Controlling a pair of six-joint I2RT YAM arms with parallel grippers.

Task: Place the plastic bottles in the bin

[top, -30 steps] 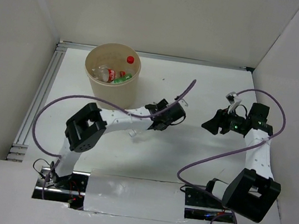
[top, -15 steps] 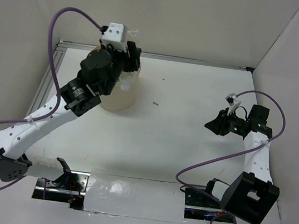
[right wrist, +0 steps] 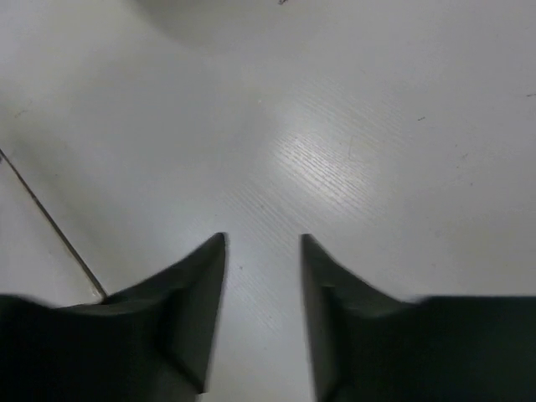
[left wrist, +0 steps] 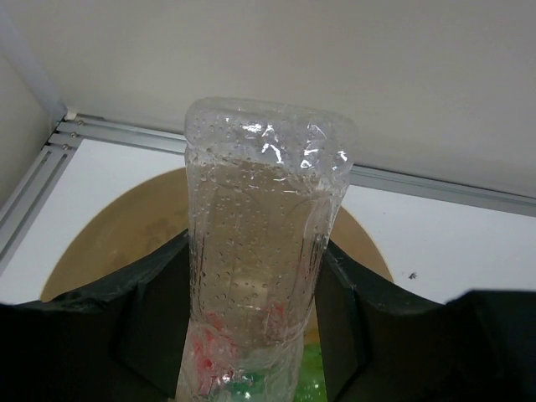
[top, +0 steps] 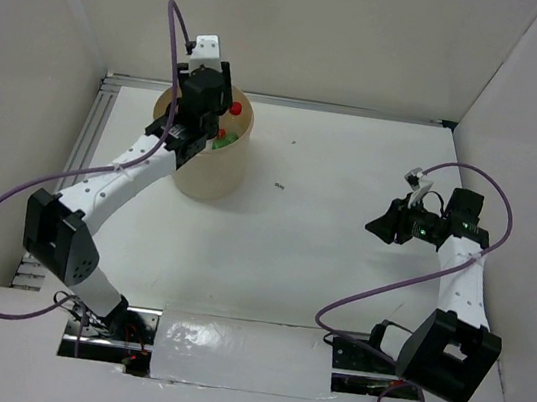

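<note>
Left hand (top: 193, 114) shifted higher over tall round tan-beige bin (top: 220, 172) at far left of white worktop (top: 301, 256), clenched on clear dimpled plastic bottle (left wrist: 264, 243) above bin mouth, green bottle (top: 223, 137) and red cap (top: 234, 109) inside, right hand (right wrist: 262, 251) unmoved, fingers (right wrist: 184, 293) parted, holding nothing

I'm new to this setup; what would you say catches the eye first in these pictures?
The left gripper is clamped on a clear dimpled bottle, held right above the tan bin at the far left of the table. Inside the bin, a red cap and a green bottle show beside the arm. The right gripper hangs open, holding nothing, over the table on the right.
</note>
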